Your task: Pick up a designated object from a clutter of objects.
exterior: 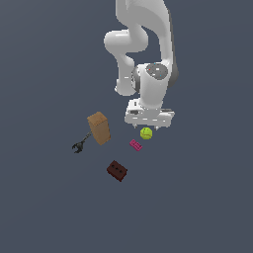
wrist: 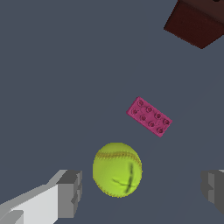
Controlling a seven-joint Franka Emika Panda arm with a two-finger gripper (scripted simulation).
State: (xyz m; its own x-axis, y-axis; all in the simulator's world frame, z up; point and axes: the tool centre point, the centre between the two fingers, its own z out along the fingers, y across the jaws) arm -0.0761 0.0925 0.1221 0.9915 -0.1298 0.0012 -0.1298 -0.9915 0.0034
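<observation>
The yellow-green tennis ball point(exterior: 146, 132) lies on the grey floor, just below my gripper point(exterior: 148, 127) in the exterior view. In the wrist view the ball point(wrist: 117, 169) sits between my two open fingers, nearer one fingertip point(wrist: 70, 192) than the other point(wrist: 213, 190). My gripper point(wrist: 141, 192) is open and holds nothing; it does not touch the ball. The small pink brick point(exterior: 136, 145) lies close by and also shows in the wrist view point(wrist: 149, 117).
A tan box point(exterior: 99, 127) stands at the exterior view's left, with a black clamp-like tool point(exterior: 80, 144) beside it. A dark red-brown brick with holes point(exterior: 117, 170) lies nearer the front; its corner shows in the wrist view point(wrist: 197, 22).
</observation>
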